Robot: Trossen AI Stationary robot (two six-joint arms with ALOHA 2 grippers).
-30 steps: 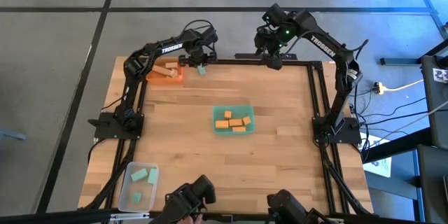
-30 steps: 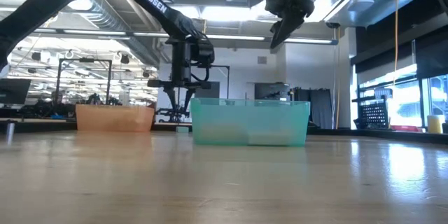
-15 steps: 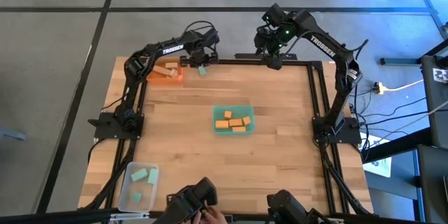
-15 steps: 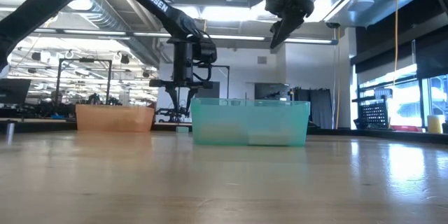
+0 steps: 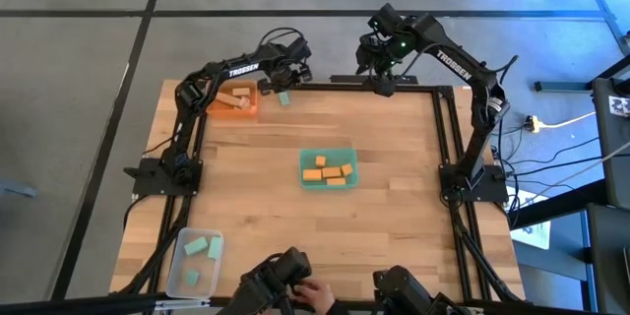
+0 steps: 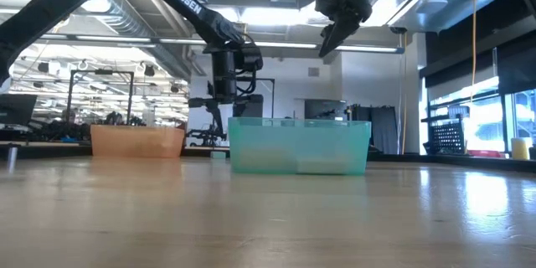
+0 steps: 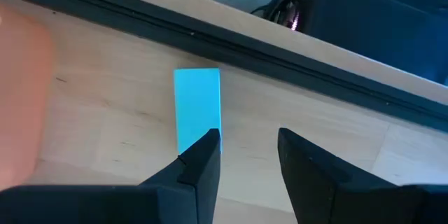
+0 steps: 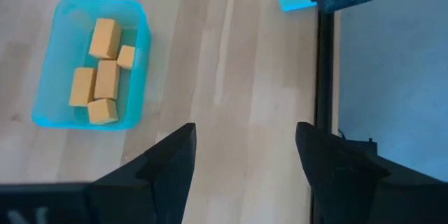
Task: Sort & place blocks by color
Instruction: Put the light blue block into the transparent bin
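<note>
Far table edge: left gripper (image 5: 286,81) above lone green block (image 5: 283,99), fingers parted, holding nothing; block flat on wood beside orange tray (image 5: 234,101). Right gripper (image 5: 378,71) raised over far rail, jaws open, empty. Orange blocks (image 5: 331,170) in green tray (image 5: 328,149); green blocks (image 5: 202,248) in clear tray (image 5: 179,261). Step likely: picking up green block. Next calls for descent straddling block, then closing.

Beneath our open left claw (image 7: 245,155) we see bare wooden tabletop (image 7: 126,122); a mint-green rectangular block (image 7: 197,108) lies just ahead, the black table-edge rail (image 7: 231,49) beyond.
</note>
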